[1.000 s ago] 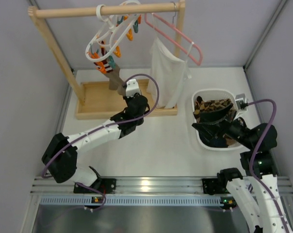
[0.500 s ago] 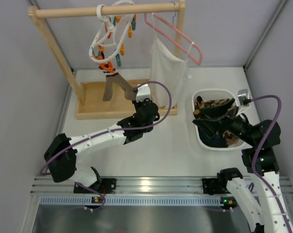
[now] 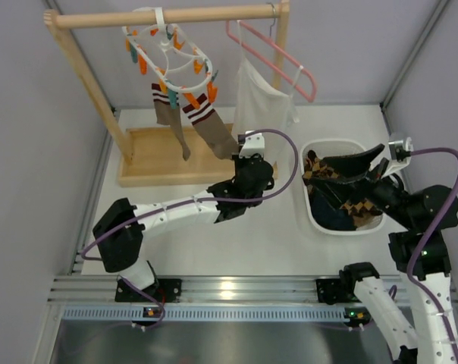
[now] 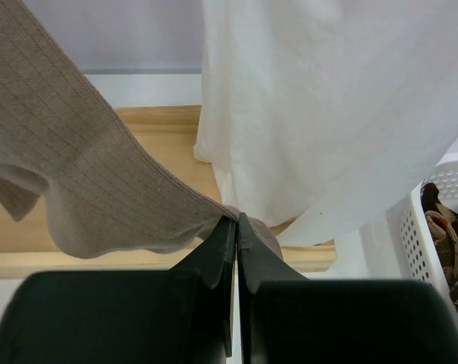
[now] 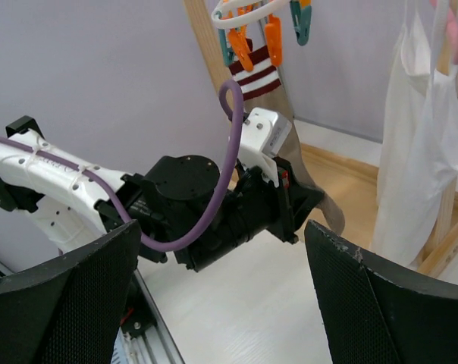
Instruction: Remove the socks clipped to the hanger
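The left tool (image 4: 236, 227) is pinched shut on the toe of a brown sock (image 3: 216, 133) clipped under the hanger (image 3: 168, 53). Its arm stretches forward over the worktop (image 3: 252, 243). The right tool (image 5: 221, 235), well right of the hanger, gapes wide, empty.

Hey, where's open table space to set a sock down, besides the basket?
Bare white tabletop lies between the left arm and the white plastic basket, reaching to the near edge. A smaller strip sits behind the basket. It is crowded by the wooden rack base, where the left gripper pinches a brown sock beside the white cloth.
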`<state>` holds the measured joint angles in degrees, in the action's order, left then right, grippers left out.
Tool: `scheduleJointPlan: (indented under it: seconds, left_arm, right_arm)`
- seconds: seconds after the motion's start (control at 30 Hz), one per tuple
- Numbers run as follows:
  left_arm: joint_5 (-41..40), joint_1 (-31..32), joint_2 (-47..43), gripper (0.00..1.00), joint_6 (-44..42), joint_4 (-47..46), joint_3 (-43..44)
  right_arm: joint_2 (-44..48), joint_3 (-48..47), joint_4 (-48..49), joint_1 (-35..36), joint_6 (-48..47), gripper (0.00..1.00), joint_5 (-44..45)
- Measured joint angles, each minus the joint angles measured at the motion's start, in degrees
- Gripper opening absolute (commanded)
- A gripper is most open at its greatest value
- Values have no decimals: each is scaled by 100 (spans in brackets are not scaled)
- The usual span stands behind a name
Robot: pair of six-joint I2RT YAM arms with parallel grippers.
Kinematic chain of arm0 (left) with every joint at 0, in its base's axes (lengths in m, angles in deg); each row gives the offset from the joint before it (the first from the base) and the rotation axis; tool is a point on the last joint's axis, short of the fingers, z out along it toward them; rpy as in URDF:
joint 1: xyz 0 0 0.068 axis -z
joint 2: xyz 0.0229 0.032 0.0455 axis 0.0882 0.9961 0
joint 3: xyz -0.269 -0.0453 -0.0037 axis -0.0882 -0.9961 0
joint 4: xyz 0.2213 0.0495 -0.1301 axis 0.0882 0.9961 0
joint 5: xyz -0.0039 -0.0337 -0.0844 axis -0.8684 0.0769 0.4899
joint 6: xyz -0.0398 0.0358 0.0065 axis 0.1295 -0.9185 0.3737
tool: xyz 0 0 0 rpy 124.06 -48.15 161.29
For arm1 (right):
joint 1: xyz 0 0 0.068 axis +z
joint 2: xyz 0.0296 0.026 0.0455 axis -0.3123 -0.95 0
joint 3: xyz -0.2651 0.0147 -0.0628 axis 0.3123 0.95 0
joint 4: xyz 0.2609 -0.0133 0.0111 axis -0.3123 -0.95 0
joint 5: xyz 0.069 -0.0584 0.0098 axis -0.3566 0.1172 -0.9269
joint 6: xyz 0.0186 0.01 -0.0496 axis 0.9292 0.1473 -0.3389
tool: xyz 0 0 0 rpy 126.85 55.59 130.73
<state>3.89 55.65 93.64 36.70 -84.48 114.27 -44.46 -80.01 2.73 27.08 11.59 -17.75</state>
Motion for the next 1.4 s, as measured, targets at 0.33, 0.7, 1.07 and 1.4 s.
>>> scheduleJointPlan:
  seconds: [0.33,0.7,1.07,1.4]
  left_arm:
    - [-20,-74,496,0,-562,-11,442]
    - [466,-120,1073,0,-1213,-9,970]
    - [1069,-127,1130,0,-1766,-31,1143]
    - [1309,-127,1172,0,-1945,-46,1196]
  right_arm:
    - [-1436,-1346,-413,50,-323,78,385]
    - [-4166,-4601,-2055,2754,-1753,78,3171]
    - [-6570,-6669,-2809,4347,-2826,78,5772]
    - [-7766,-7423,-2712,4656,-3674,74,7329]
